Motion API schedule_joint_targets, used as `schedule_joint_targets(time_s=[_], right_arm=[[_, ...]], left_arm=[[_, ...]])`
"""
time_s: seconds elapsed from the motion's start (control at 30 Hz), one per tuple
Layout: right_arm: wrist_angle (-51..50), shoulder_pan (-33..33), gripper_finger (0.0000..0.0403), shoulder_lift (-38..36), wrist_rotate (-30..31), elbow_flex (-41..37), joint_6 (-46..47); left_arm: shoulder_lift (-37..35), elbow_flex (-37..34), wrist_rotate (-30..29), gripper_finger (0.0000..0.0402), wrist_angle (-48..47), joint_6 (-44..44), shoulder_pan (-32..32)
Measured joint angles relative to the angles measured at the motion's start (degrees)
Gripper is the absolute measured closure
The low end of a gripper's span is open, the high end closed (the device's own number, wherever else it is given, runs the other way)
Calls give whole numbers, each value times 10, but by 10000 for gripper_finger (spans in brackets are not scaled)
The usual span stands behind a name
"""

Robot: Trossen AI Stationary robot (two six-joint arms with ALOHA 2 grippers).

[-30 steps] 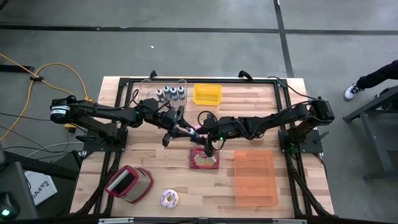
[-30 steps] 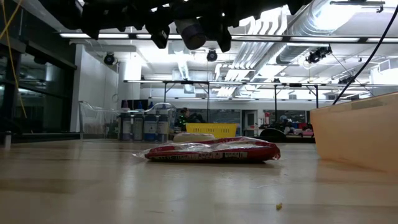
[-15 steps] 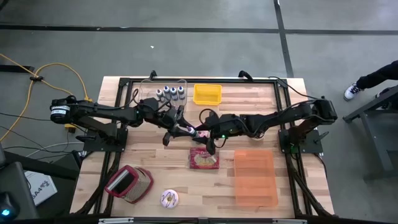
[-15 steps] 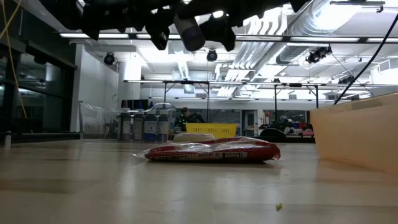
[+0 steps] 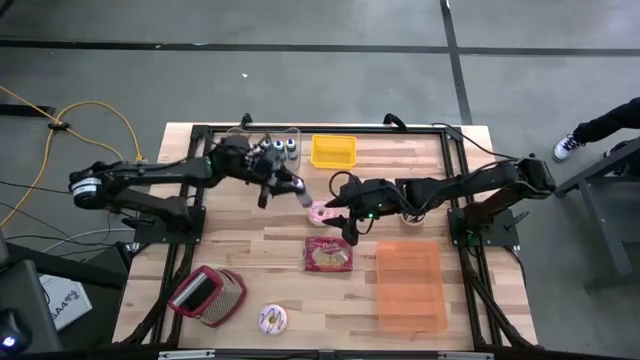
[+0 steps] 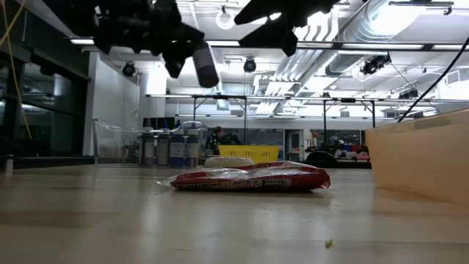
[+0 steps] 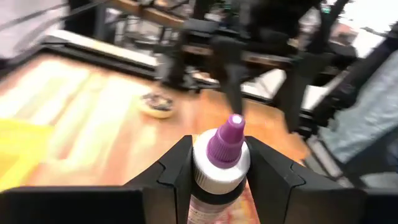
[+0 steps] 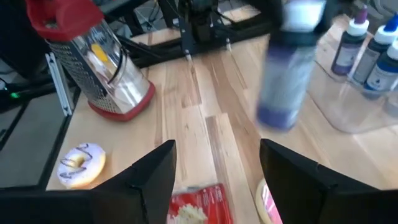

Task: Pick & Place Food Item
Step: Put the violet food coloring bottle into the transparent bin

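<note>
Since the earlier frames the left gripper [image 5: 288, 187] has been drawn back from the middle of the table [image 5: 230, 240] toward the far left, with the bottle [image 7: 219, 167] carried along, and the right gripper's jaws have been parted. At the near left a red-handled grater [image 5: 208, 296] is seen standing upright, and a white-iced donut [image 5: 272, 319] is laid just beside it, nearer the middle. At the far edge a clear bin [image 5: 243, 133] is set, and several small capped bottles [image 5: 275, 150] are stood upright inside it. The left gripper is held above the wood just in front of that bin, its jaws clamped on the white bottle with the purple cap, which is kept off the table. A pink-iced ring [image 5: 320, 213] is found next, between the two grippers; whether it is touched cannot be told. A red packet [image 5: 328, 256] is laid flat on the wood nearer the front. A yellow basket [image 5: 333, 150] is placed at the far edge, right of the clear bin. The right gripper [image 5: 347, 228] is held over the middle, jaws apart and nothing between them. An orange bin [image 5: 410, 247] is set at the near right.
</note>
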Motion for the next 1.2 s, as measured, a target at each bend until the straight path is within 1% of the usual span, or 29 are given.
schedule_joint_targets(time_s=[0.23, 0.43, 0.6, 0.7, 0.93, 1.2], right_arm=[[-17, 0, 183, 9, 0, -1, 11], [-17, 6, 183, 9, 2, 0, 10], [-18, 8, 183, 9, 2, 0, 10], [-18, 12, 183, 9, 2, 0, 9], [-18, 13, 183, 9, 2, 0, 9], [-18, 13, 183, 9, 2, 0, 5]], left_arm=[[-50, 0, -3, 285, -101, 13, 91], [-74, 0, -49, 285, -170, 55, 153], [-76, 0, -82, 285, -206, 75, 186], [-76, 0, -119, 285, -227, 96, 195], [-76, 0, -240, 285, -262, 128, 194], [-76, 0, -323, 285, -277, 123, 161]])
